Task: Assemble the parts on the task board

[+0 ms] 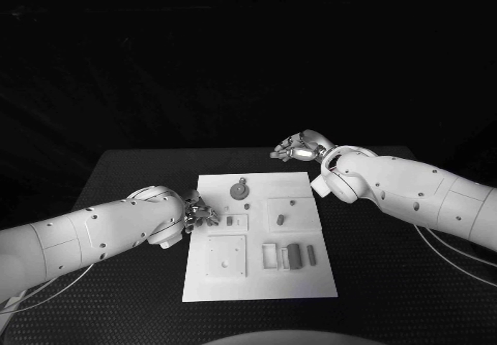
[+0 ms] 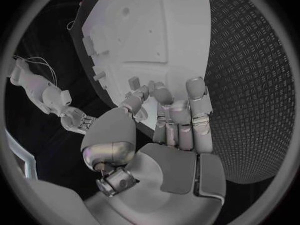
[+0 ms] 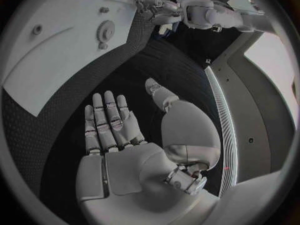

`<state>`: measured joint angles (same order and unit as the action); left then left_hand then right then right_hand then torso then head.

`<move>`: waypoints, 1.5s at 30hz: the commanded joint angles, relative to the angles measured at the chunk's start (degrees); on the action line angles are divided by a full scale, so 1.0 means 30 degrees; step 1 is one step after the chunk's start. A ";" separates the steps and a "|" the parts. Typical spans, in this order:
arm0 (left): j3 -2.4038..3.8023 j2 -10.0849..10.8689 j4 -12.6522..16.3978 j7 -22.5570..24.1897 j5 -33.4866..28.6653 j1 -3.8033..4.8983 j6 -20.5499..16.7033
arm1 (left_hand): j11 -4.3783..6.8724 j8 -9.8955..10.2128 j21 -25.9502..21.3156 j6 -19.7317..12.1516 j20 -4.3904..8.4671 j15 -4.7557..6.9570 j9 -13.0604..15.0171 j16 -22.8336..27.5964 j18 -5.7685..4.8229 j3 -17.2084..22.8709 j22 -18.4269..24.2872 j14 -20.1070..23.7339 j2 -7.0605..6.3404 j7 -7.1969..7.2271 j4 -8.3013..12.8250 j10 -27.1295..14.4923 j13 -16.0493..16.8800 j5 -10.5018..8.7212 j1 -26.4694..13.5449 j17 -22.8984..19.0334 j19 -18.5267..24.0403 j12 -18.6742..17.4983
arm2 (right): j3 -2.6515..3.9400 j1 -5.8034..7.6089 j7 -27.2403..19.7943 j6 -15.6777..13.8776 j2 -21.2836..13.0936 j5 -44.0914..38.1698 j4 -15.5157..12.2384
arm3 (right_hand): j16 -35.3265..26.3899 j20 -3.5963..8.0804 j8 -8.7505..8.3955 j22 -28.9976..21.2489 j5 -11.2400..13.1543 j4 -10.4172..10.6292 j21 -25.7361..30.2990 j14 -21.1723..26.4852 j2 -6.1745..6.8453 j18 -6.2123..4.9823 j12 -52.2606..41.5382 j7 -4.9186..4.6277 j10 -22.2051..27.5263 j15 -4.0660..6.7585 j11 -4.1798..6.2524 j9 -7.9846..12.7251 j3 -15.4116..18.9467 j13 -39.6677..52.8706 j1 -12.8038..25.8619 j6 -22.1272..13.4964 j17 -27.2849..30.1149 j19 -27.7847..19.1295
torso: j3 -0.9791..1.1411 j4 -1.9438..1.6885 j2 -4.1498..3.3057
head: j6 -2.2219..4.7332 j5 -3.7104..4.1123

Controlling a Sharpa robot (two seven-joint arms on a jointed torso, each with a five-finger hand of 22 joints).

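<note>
1. Table [image 1: 124,287]: black, carrying the white board [image 1: 259,284] at its middle.
2. Right hand [image 1: 298,147] hovers off the board's far right corner, fingers straight and apart, holding nothing.
3. Left hand [image 1: 200,214] sits at the board's left edge, fingers curled narrow; whether it pinches a part, I can't tell.
4. Gear [image 1: 238,190] lies near the far edge; slim parts [image 1: 294,254] stand toward the near right.

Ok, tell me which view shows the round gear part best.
The right wrist view: the round gear part lies unobstructed at the far end of the task board. The head view shows it smaller; the left wrist view doesn't show it clearly.
</note>
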<state>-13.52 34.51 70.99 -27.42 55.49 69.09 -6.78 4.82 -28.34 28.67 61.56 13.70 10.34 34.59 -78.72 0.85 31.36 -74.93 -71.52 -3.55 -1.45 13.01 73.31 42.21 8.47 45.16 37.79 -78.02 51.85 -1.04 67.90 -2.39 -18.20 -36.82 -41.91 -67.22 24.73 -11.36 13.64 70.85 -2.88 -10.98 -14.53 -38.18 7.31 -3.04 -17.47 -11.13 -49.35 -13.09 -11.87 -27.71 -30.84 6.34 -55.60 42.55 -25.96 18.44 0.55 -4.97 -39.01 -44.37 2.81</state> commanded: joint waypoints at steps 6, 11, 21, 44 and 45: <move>-0.0005 -0.0026 -0.0018 0.0151 -0.0239 -0.0013 -0.0476 | -0.0058 0.0167 -0.0110 -0.0097 0.0117 0.0095 0.0056 0.0074 0.0144 -0.0205 -0.0196 0.0020 -0.0327 -0.0083 -0.0281 0.0041 0.0037 -0.0103 -0.0182 0.0039 -0.0021 -0.0124 | 0.0005 -0.0014 -0.0105 0.0252 0.0014 -0.0024 0.0013 | -0.0102 -0.0027 0.0110 0.0029 0.0028 0.0012 0.0132 0.0203 -0.0119 0.0139 -0.0087 -0.0632 0.0138 0.0000 0.0017 0.0032 0.0054 -0.0030 0.0002 -0.0097 -0.0031 -0.0090 | 0.0002 0.0002 -0.0009 | 0.0010 0.0000; -0.0002 -0.0044 -0.0039 0.0217 -0.0358 -0.0013 -0.0542 | -0.0051 0.0197 -0.0122 -0.0107 0.0131 0.0099 0.0127 0.0058 0.0161 -0.0907 -0.0232 0.0040 -0.0056 -0.0077 0.0052 0.0026 0.0084 0.0175 -0.0402 0.0080 0.0013 -0.0121 | 0.0005 -0.0019 -0.0109 0.0252 0.0044 -0.0024 0.0024 | -0.0103 -0.0027 0.0109 0.0035 0.0027 0.0009 0.0138 0.0206 -0.0117 0.0138 -0.0088 -0.0633 0.0143 -0.0001 0.0016 0.0036 0.0056 -0.0036 0.0000 -0.0103 -0.0032 -0.0089 | 0.0020 0.0003 -0.0005 | 0.0006 -0.0018; 0.0004 -0.0095 -0.0058 0.0217 -0.0393 -0.0010 -0.0084 | -0.0046 0.0224 -0.0138 -0.0113 0.0141 0.0107 0.0146 0.0065 0.0174 -0.1065 -0.0233 0.0049 -0.0107 -0.0070 0.0192 0.0020 0.0094 0.0138 -0.0371 0.0091 0.0021 -0.0133 | 0.0005 -0.0036 -0.0107 0.0261 0.0058 -0.0024 0.0050 | -0.0105 -0.0028 0.0109 0.0047 0.0027 0.0006 0.0148 0.0210 -0.0120 0.0138 -0.0091 -0.0636 0.0150 -0.0003 0.0013 0.0043 0.0058 -0.0049 -0.0001 -0.0111 -0.0033 -0.0088 | 0.0031 0.0030 -0.0009 | -0.0010 -0.0017; 0.0000 -0.0139 0.0111 0.0499 -0.0146 -0.0010 -0.0236 | -0.0052 0.0278 -0.0170 -0.0121 0.0132 0.0104 0.0173 0.0076 0.0173 -0.1264 -0.0228 0.0071 -0.0227 -0.0078 0.0348 0.0008 0.0112 -0.0050 -0.0327 0.0111 0.0033 -0.0151 | 0.0005 -0.0048 -0.0120 0.0263 0.0066 -0.0024 0.0023 | -0.0105 -0.0031 0.0114 0.0071 0.0027 0.0005 0.0171 0.0211 -0.0127 0.0136 -0.0105 -0.0641 0.0155 -0.0004 0.0011 0.0055 0.0065 -0.0074 0.0002 -0.0120 -0.0037 -0.0084 | 0.0013 -0.0001 -0.0008 | -0.0032 0.0030; 0.0002 -0.0139 0.0109 0.0511 -0.0221 -0.0010 -0.0269 | -0.0051 0.0279 -0.0171 -0.0118 0.0131 0.0104 0.0175 0.0076 0.0172 -0.1278 -0.0227 0.0070 -0.0236 -0.0078 0.0337 0.0010 0.0113 -0.0054 -0.0344 0.0112 0.0030 -0.0151 | 0.0005 -0.0050 -0.0120 0.0265 0.0066 -0.0024 0.0024 | -0.0105 -0.0030 0.0114 0.0072 0.0027 0.0004 0.0172 0.0211 -0.0126 0.0136 -0.0105 -0.0641 0.0156 -0.0004 0.0011 0.0055 0.0065 -0.0075 0.0001 -0.0121 -0.0037 -0.0084 | 0.0008 0.0003 -0.0007 | -0.0028 0.0028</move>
<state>-13.53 34.22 71.19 -27.02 55.17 69.07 -6.93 4.82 -27.68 28.45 61.18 13.70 10.42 35.07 -78.72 0.85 27.88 -74.91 -71.22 -3.79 -1.48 13.96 73.31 42.50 8.60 44.28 38.06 -78.01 51.64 -1.05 67.78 -2.39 -18.04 -36.67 -41.89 -67.09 24.73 -11.36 13.64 70.99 -2.88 -10.98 -14.31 -37.82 7.31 -3.03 -17.47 -11.14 -49.35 -13.02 -11.87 -27.61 -30.84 6.19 -55.60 42.55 -26.00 18.44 0.59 -4.94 -39.02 -44.47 2.87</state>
